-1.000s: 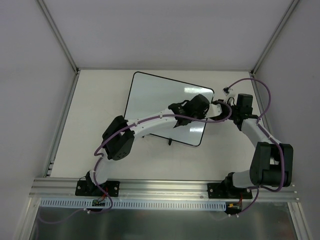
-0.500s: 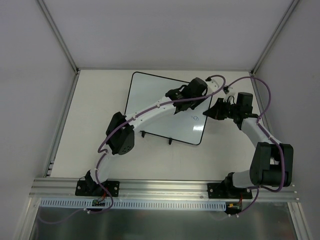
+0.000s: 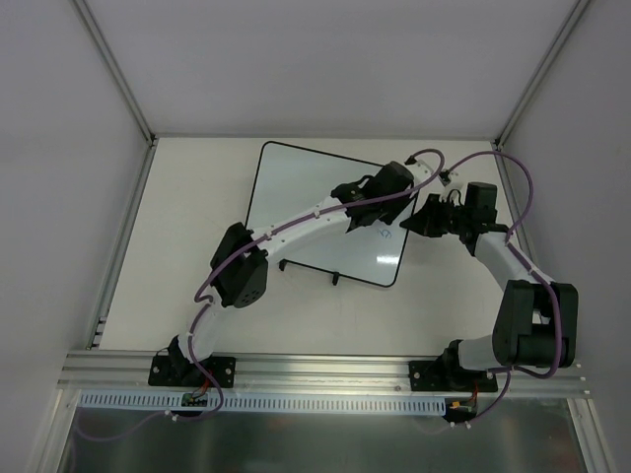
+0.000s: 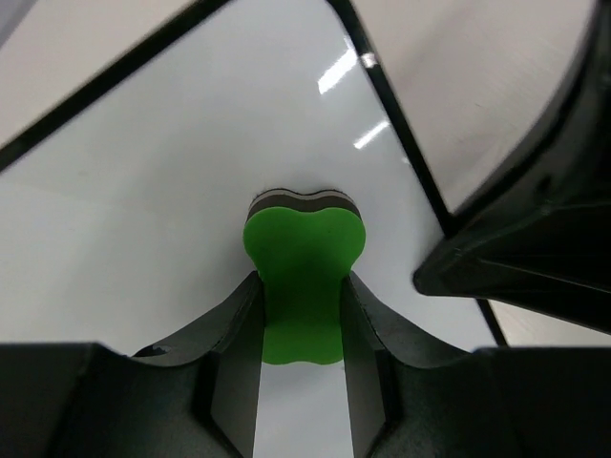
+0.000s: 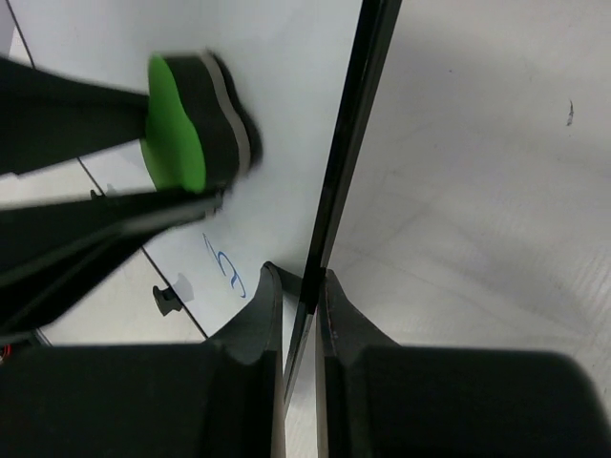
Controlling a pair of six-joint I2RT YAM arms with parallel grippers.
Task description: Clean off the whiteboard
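The whiteboard (image 3: 315, 202) lies tilted in the middle of the table, white with a thin black rim. A small blue mark (image 3: 386, 235) remains near its right edge and also shows in the right wrist view (image 5: 224, 267). My left gripper (image 3: 367, 215) is over the board's right part, shut on a green eraser (image 4: 304, 248) whose dark pad rests on the board (image 4: 143, 210). My right gripper (image 3: 414, 219) is shut on the board's right rim (image 5: 348, 172), which runs between its jaws. The eraser (image 5: 181, 124) sits just above the blue mark in that view.
Two small black feet (image 3: 335, 280) stick out at the board's near edge. Metal frame posts (image 3: 123, 227) border the table on the left and right. White walls close in the back and sides. Purple cables (image 3: 513, 172) loop over both arms.
My left gripper swept with the eraser from the board's right middle up to its upper right, then came slightly back down. The blue mark became visible. My right gripper kept its hold.
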